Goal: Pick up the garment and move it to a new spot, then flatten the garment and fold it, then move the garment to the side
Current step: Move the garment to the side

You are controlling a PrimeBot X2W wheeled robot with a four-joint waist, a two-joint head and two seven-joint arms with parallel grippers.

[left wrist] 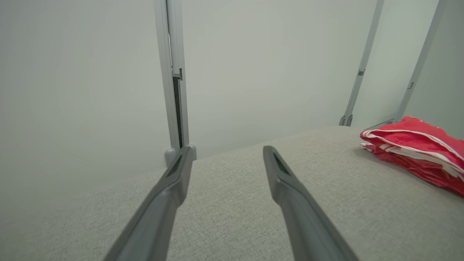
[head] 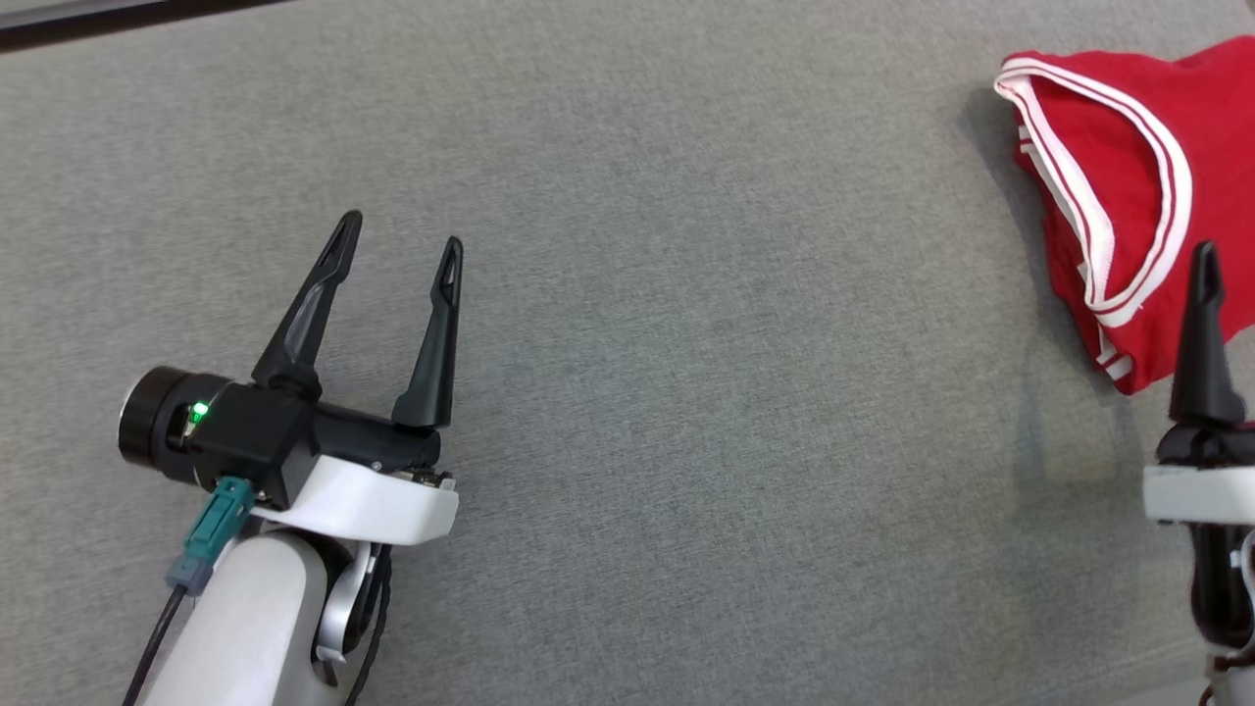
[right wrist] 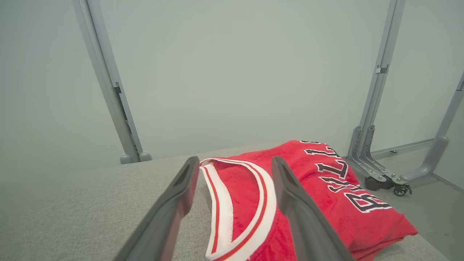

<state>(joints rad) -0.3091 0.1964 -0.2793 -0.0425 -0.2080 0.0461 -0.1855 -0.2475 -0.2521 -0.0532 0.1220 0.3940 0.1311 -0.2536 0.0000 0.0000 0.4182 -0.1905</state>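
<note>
A red jersey (head: 1108, 186) with white and red trim lies folded at the far right of the grey table (head: 686, 343); the left wrist view shows the jersey (left wrist: 417, 152) at its right, and the right wrist view shows the jersey (right wrist: 311, 203) with black lettering. My left gripper (head: 402, 240) stands open over bare table at the left, far from the garment; between its fingers (left wrist: 224, 152) there is nothing. One dark finger (head: 1204, 333) of my right gripper rises at the right edge, over the jersey's near corner. That gripper (right wrist: 235, 163) is open, above the trimmed opening, gripping nothing.
Grey frame posts (right wrist: 108, 83) stand behind the table against a pale wall. A wheeled frame base (right wrist: 384, 177) sits on the floor beyond the table's right end. The jersey lies close to that right edge.
</note>
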